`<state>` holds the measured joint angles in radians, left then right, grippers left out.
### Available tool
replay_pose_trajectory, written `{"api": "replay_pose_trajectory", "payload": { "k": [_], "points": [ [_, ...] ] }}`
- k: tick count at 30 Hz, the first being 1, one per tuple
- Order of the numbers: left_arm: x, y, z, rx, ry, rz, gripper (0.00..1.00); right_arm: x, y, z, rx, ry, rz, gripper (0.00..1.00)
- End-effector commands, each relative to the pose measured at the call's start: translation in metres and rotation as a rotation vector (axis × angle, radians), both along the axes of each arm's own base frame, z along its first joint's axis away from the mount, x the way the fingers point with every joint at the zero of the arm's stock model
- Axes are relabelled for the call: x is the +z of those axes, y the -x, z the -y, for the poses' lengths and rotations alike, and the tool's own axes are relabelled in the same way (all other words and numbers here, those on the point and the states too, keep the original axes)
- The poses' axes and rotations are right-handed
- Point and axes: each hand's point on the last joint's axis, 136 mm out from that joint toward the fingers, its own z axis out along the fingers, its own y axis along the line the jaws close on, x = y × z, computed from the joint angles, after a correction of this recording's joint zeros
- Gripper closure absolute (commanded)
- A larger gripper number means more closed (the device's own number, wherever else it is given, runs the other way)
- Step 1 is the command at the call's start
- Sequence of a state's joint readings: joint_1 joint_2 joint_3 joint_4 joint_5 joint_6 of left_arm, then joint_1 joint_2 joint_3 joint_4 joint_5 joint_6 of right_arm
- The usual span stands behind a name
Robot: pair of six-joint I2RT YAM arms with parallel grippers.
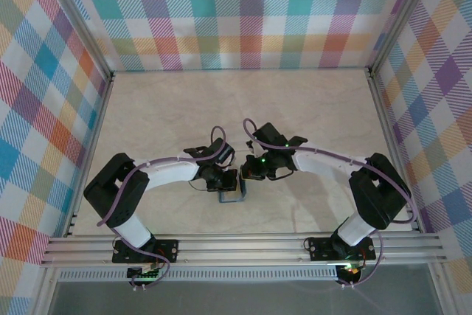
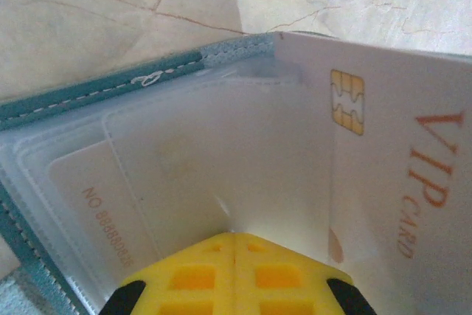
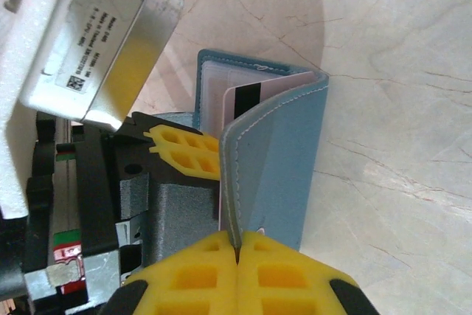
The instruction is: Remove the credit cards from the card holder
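The right gripper (image 3: 237,240) is clenched on the card holder (image 3: 276,153). The stitched rim of its teal outer flap is pinched between the yellow fingers (image 3: 291,278). The left gripper (image 2: 233,245) is likewise closed, its tips pressed together on a clear inner pocket leaf of the card holder, close to the fold. The card holder is kept spread open, one leaf lying flat, face up under the left gripper, and the other raised by the right gripper.

The credit cards (image 2: 402,145) are lodged inside the card holder. A white one, marked VIP and fitted with a gold chip, is laid against one leaf. A numbered card (image 2: 92,197) is tucked into a clear pocket on the opposite leaf. A dark-banded card (image 3: 247,97) is seen protruding slightly at the end of the card holder farthest from the right gripper.
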<state>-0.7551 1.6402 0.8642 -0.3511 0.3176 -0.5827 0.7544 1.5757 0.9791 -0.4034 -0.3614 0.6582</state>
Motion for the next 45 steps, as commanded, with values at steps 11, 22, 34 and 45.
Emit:
{"api": "replay_pose_trajectory", "payload": {
  "k": [11, 22, 34, 45],
  "points": [
    [-0.035, 0.020, -0.043, 0.037, -0.143, -0.082, 0.99, 0.024, 0.004, -0.018, 0.048, -0.131, 0.027, 1.00],
    [-0.020, 0.026, -0.052, 0.039, -0.162, -0.084, 0.98, 0.005, 0.004, -0.024, 0.055, -0.101, -0.023, 1.00],
    [-0.030, 0.025, -0.057, 0.041, -0.192, -0.099, 0.96, 0.000, 0.002, -0.014, 0.025, -0.034, -0.020, 0.94],
    [-0.034, 0.026, -0.058, 0.042, -0.194, -0.108, 0.96, 0.004, -0.007, 0.052, -0.107, 0.308, 0.058, 0.53]
  ]
}}
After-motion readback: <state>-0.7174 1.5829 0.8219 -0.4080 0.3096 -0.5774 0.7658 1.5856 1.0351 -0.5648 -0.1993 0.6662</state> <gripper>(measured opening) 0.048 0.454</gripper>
